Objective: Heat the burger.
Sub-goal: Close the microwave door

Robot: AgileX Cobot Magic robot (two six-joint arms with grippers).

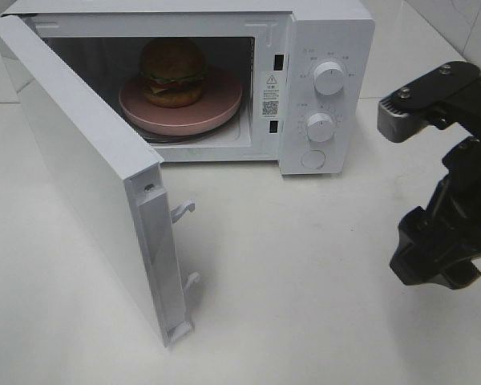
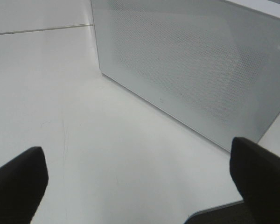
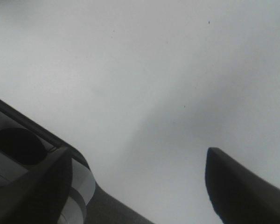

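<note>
1. Well inside the microwave (image 1: pixel 329 48), the burger (image 1: pixel 173 72) sits on a plate (image 1: pixel 216 114), door (image 1: pixel 72 160) open; the right claw (image 1: pixel 431 261) hangs well apart to the oven's right, wide and empty
2. From high up its tips are hard to make out
3. Only the left wrist view shows the left claw (image 2: pixel 140 186), wide, empty, near the door's outer face; the burger is hidden there
</note>
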